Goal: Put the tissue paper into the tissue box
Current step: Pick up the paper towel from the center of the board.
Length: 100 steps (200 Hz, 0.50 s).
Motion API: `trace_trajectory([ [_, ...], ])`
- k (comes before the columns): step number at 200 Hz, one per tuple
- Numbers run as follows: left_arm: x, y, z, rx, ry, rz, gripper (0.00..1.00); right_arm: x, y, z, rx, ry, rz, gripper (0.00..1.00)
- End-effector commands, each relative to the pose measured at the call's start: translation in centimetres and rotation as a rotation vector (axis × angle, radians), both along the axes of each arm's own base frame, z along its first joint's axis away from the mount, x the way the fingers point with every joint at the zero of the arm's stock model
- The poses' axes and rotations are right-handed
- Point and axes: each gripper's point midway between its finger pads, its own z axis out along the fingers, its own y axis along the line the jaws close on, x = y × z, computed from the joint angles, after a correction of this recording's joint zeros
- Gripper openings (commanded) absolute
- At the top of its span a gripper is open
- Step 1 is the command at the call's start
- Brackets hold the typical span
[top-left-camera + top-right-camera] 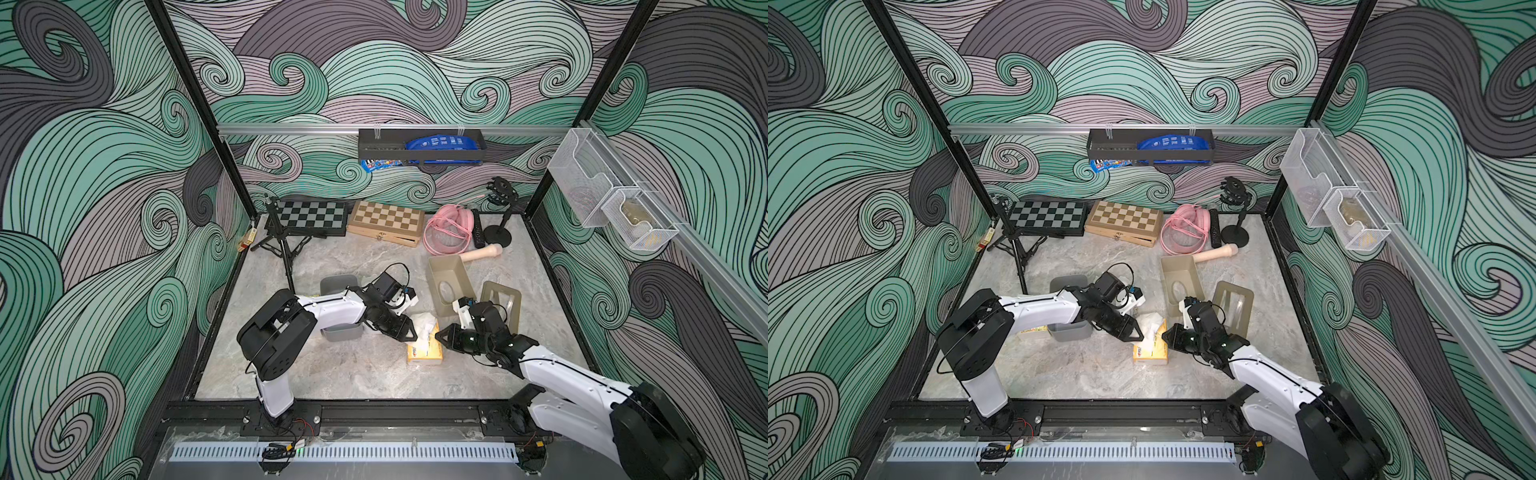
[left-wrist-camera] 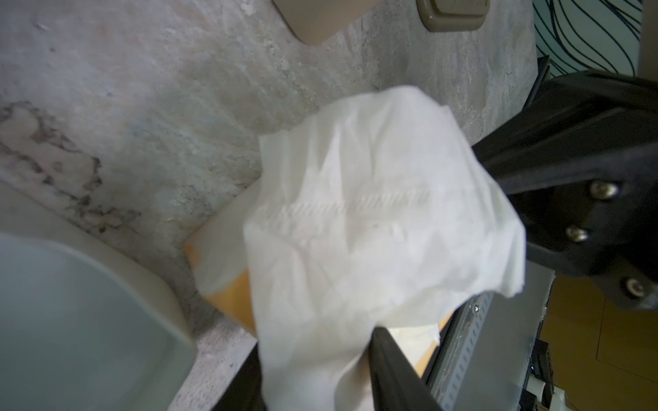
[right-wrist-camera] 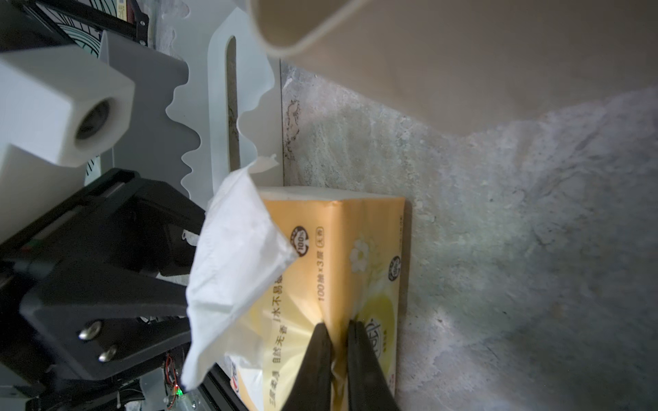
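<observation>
The soft, shiny yellow tissue pack [image 3: 359, 249] lies flat on the stone-look table [image 1: 332, 374]. There is bare room in front of it. The right gripper [image 3: 336, 325] pinches its crinkly seam tight. A crumpled white tissue [image 2: 374, 213] sits between the jaws of the left gripper [image 1: 411, 332]; I cannot tell if it is squeezed. The hard tan tissue box [image 1: 446, 282] lies near.

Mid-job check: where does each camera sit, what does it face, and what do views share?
Top views: high over the table front, looking down; both arms show.
Left wrist: on the left arm, facing the white tissue; the left gripper straddles it.
Right wrist: on the right arm, facing the tissue pack; the right gripper pinches it.
Shared: both wrist views show tissue, pack and the opposite gripper.
</observation>
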Motion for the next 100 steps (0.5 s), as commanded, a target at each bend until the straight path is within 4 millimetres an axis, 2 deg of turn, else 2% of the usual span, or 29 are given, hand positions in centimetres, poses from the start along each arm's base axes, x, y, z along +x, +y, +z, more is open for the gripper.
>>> trace_trajectory([
  [1, -0.3, -1.4, 0.2, -0.015, -0.006, -0.041, 0.43, -0.1, 1.3, 1.2, 0.056, -0.026, 0.05, 0.02],
  [32, 0.0, -1.7, 1.4, -0.026, -0.035, -0.044, 0.5, 0.0, 1.1, 2.4, 0.074, -0.057, 0.027, 0.0],
  [51, 0.4, -1.4, 2.8, -0.015, -0.067, -0.038, 0.65, 0.2, 0.7, 3.5, 0.067, -0.084, 0.011, 0.0],
  [65, 0.8, -1.3, 4.4, -0.019, -0.105, -0.031, 0.72, 0.3, 0.2, 4.4, 0.046, -0.103, -0.001, 0.0],
  [86, 1.4, -1.5, 7.0, -0.046, -0.159, -0.025, 0.76, 0.7, -0.3, 6.2, 0.024, -0.143, -0.014, 0.0],
  [100, 1.7, -1.6, 7.8, -0.053, -0.173, -0.023, 0.76, 0.8, -0.3, 7.0, 0.015, -0.154, -0.012, 0.0],
])
